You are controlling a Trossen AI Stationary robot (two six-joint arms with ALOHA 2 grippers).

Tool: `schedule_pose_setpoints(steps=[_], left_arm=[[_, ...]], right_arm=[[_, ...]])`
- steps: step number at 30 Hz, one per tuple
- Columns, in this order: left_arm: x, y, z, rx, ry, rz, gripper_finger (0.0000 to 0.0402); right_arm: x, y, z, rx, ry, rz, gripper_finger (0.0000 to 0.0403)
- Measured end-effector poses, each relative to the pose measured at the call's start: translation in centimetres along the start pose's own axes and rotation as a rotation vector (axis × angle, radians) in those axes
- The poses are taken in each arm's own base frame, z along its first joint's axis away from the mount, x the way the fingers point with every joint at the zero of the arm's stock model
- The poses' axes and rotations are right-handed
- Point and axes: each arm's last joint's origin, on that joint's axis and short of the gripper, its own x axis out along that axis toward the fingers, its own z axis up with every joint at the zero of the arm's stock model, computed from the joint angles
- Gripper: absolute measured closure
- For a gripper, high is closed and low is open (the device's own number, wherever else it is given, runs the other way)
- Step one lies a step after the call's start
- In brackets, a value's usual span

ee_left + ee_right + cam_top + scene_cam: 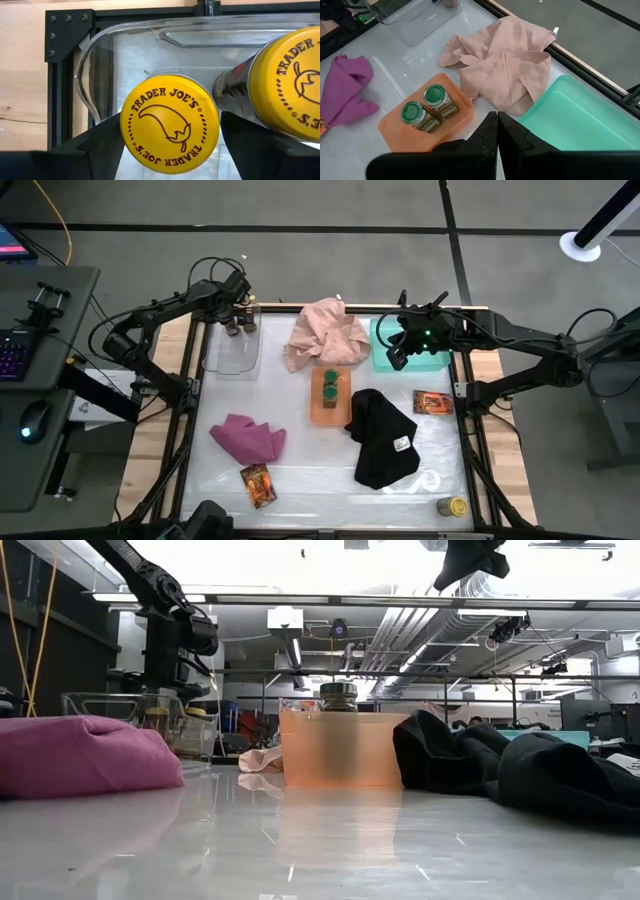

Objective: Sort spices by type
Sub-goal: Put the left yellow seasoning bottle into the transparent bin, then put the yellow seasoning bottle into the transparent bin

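Left gripper straddles yellow-lidded jar in clear tray, grip uncertain, grouping yellows; right gripper clenched empty above teal tray.

Landmark: orange tray mid-surface, two green-lid jars inside. Left tool over clear tray far-left of it, two jars there; right tool over teal tray just right. Around it: pink cloth behind, black cloth right-front, magenta cloth left-front, packets right and left-front, yellow-lid jar far right-front.
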Motion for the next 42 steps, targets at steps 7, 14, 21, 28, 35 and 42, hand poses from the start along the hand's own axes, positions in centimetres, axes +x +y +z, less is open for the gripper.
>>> schedule_pose_setpoints(steps=[7, 14, 21, 28, 35, 42], left_arm=[[-2.0, 1.0, 0.3, -0.056, -0.088, -0.051, 0.0097], [-5.5, 3.0, 0.8, -0.213, -0.249, -0.171, 0.0097], [-9.0, 3.8, 0.7, -0.313, -0.398, -0.373, 0.0096], [-12.6, 2.5, -0.1, -0.313, -0.503, -0.673, 0.0096], [-16.2, -2.7, -3.6, -0.012, -0.503, -1.019, 0.0096], [-18.7, -7.2, -10.5, 0.399, -0.462, -1.195, 0.0096]], right_arm=[[0.0, 0.0, 0.0, 0.021, 0.000, 0.000, 0.0403], [0.0, 0.0, 0.0, 0.018, 0.000, 0.000, 0.0403], [0.0, 0.0, 0.0, 0.015, 0.000, 0.000, 0.0403], [0.0, 0.0, 0.0, -0.005, 0.002, 0.002, 0.0402], [-0.1, 0.5, -1.1, 0.016, 0.185, 0.156, 0.0346], [-1.2, 2.7, -5.5, 0.076, 0.617, 0.297, 0.0308]])
